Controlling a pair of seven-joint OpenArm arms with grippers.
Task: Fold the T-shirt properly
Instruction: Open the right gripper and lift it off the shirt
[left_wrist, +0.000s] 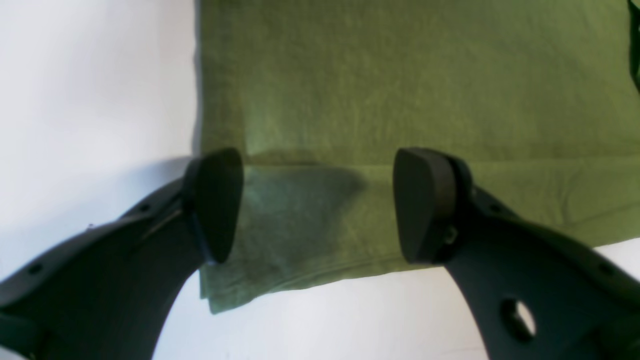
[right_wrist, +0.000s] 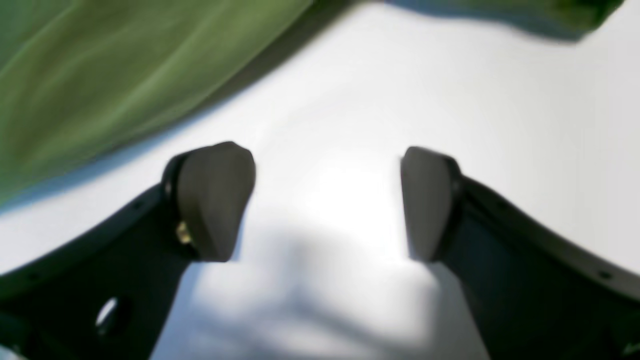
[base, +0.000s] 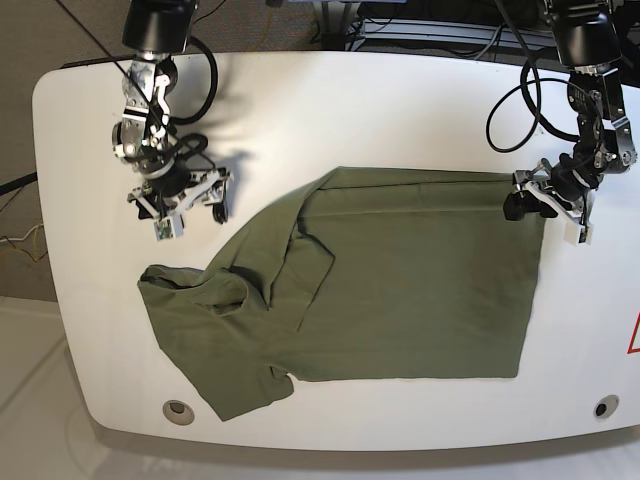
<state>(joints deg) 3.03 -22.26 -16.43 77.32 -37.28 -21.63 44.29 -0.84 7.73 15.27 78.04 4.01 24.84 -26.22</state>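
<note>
base view: olive-green t-shirt (base: 400, 290) spread over the middle of the white table (base: 330, 100), plain, no print or readable writing; body flat toward the left gripper (base: 545, 205), sleeve end rumpled and partly folded over near the table's front edge. left gripper spread wide, poised at the shirt's far hem corner (left_wrist: 220, 280), holding nothing. right gripper (base: 185, 205) also wide, empty, above bare table just off the shirt's other end.
</note>
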